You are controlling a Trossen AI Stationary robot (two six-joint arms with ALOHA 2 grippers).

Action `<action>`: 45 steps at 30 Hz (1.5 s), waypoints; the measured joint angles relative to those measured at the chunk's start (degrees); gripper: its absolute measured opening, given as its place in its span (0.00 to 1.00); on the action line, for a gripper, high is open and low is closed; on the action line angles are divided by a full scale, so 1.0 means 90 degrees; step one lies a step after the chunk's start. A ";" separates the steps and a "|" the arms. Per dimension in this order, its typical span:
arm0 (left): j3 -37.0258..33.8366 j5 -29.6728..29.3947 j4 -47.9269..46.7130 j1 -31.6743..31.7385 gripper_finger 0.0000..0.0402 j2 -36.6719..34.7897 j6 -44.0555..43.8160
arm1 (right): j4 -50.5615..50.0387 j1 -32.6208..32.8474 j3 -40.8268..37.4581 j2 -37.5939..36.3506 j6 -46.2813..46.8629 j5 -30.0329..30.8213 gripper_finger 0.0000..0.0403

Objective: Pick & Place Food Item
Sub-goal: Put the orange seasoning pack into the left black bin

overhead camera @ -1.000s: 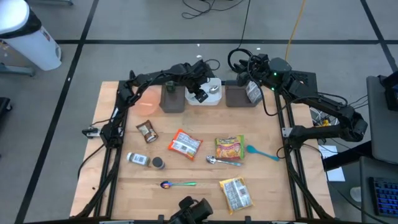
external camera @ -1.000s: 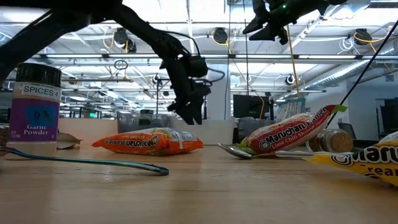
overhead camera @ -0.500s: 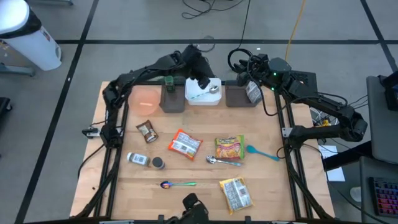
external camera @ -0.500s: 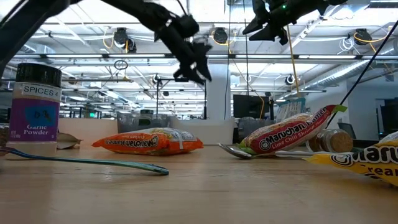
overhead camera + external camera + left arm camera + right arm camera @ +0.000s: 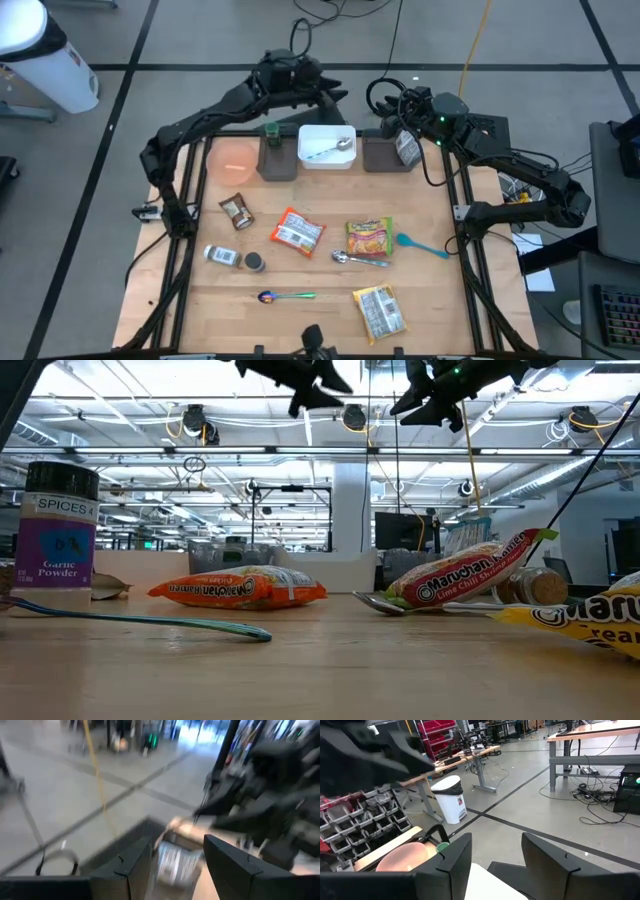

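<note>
My left gripper [image 5: 338,97] hangs high above the table's far edge, just beyond the white bin [image 5: 312,155], open and empty; its fingers [image 5: 135,857] point nearly level toward the right arm. A metal spoon [image 5: 330,149] lies in that bin. My right gripper [image 5: 397,104] hovers open and empty [image 5: 495,842] over the far edge, above the right brown bin [image 5: 380,158], which holds a silver packet [image 5: 407,148]. Ramen packets [image 5: 298,230] [image 5: 369,238] [image 5: 380,310] and a brown packet [image 5: 237,211] lie flat on the table.
A left brown bin [image 5: 278,160], pink plate [image 5: 232,158] and green cup [image 5: 270,130] stand along the far edge. A spice jar [image 5: 228,257], a metal spoon [image 5: 358,259], a blue spoon [image 5: 422,244] and a coloured spoon [image 5: 285,296] lie among the packets.
My left gripper has risen from just over the white bin and drawn back toward the table's far edge, tipping from pointing down to nearly level. The spoon stays lying in the bin. My right arm has kept still.
</note>
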 joint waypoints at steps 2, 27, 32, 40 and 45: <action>0.0000 0.0033 0.0372 -0.0089 0.46 0.0010 -0.0168 | 0.0017 0.0000 0.0000 0.0000 0.0002 -0.0002 0.41; 0.0000 0.0849 -0.1234 0.0038 0.46 -0.0757 -0.0040 | -0.0061 0.0012 0.0000 0.0000 0.0673 -0.0015 0.41; 0.0000 0.0848 -0.1992 0.0142 0.46 -0.1184 0.0027 | -0.0167 0.0012 0.0000 0.0010 0.0678 -0.0015 0.41; 0.0000 0.0810 -0.2876 0.0170 0.46 -0.1687 0.0088 | -0.0055 0.0146 -0.0140 0.0010 0.0690 -0.0019 0.41; 0.0000 0.0797 -0.3140 0.0142 0.46 -0.1961 0.0221 | 0.0457 0.0295 -0.0659 0.0012 0.1278 -0.0019 0.41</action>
